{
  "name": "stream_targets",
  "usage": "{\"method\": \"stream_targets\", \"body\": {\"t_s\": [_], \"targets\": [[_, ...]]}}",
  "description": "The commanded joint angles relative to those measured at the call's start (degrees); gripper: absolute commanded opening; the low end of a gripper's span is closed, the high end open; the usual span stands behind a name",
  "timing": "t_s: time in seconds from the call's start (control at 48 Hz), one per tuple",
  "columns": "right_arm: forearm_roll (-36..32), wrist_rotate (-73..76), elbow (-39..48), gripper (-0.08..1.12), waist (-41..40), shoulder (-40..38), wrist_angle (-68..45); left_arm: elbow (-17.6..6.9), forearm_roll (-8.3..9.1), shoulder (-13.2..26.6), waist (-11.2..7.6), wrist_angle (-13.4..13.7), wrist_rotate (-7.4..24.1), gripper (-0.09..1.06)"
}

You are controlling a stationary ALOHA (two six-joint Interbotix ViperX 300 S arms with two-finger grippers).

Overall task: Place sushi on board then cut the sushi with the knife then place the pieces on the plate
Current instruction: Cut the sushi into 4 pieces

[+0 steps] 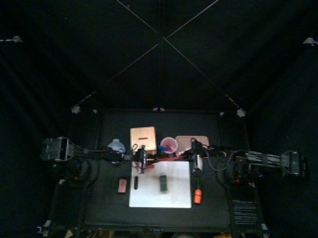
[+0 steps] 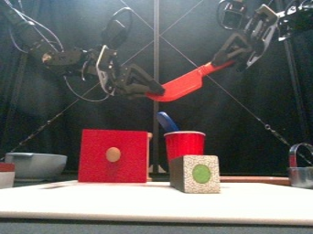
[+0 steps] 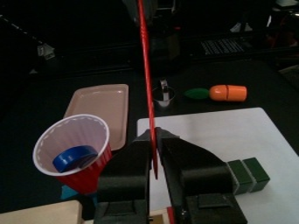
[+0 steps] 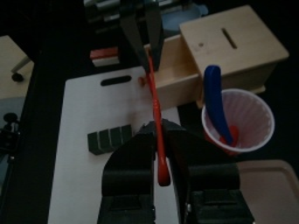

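Note:
A red toy knife (image 2: pixel 184 80) hangs slanted high over the table, held at both ends. My left gripper (image 2: pixel 142 90) is shut on its lower end and my right gripper (image 2: pixel 230 57) on its upper end. In the left wrist view the knife (image 3: pixel 143 70) rises edge-on from the jaws. The dark green sushi roll (image 2: pixel 196 174) lies on the white board (image 4: pixel 82 175), well below both grippers; the right wrist view shows the sushi roll (image 4: pixel 114 137) too. The pink tray (image 3: pixel 100 101) lies beside the red cup (image 3: pixel 76 144), which holds the blue knife (image 4: pixel 212 87).
The wooden box (image 4: pixel 222 48) with its red drawer front (image 2: pixel 113 155) stands behind the board. A blue-grey bowl (image 2: pixel 35 164) sits at the left. An orange toy food (image 3: pixel 222 90) lies right of the board, and a small red toy (image 1: pixel 122 186) left of it.

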Motion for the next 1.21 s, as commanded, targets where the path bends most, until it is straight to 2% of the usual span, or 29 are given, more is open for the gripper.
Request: {"method": "stream_targets", "body": {"t_s": [0.021,0.167,0.417,0.667,0.75,0.938,1.062,1.208], "targets": [[0.5,0.1,0.9,0.45,0.6,-0.3,0.4,0.1,0.09,-1.8,-1.14,1.2,0.2,0.38],[0.1,0.0,1.1,0.45,0.5,-0.1,1.2,0.4,-0.09,-1.5,-3.08,1.9,0.1,0.38],[0.0,0.0,-0.2,0.44,-1.0,1.1,4.4,0.6,-1.14,-1.3,-3.34,2.0,0.2,0.38],[0.0,-0.1,-0.5,0.34,-0.6,3.6,4.7,1.8,-0.62,-1.3,-5.71,2.3,0.3,0.37],[-0.1,-0.3,-1.0,0.33,-0.6,4.7,4.7,2.5,-0.18,-1.2,-6.42,3.2,0.3,0.37],[-0.4,-0.2,-0.9,0.33,1.1,7.5,4.4,3.5,-0.18,-0.4,-9.49,5.8,0.3,0.37],[-1.2,-0.1,-0.7,0.33,2.0,8.9,4.1,2.7,0.09,1.6,-10.46,7.8,0.4,0.38],[-1.5,-0.1,0.1,0.33,4.0,10.2,3.6,1.1,0.26,4.3,-10.63,10.3,0.3,0.38]]}}
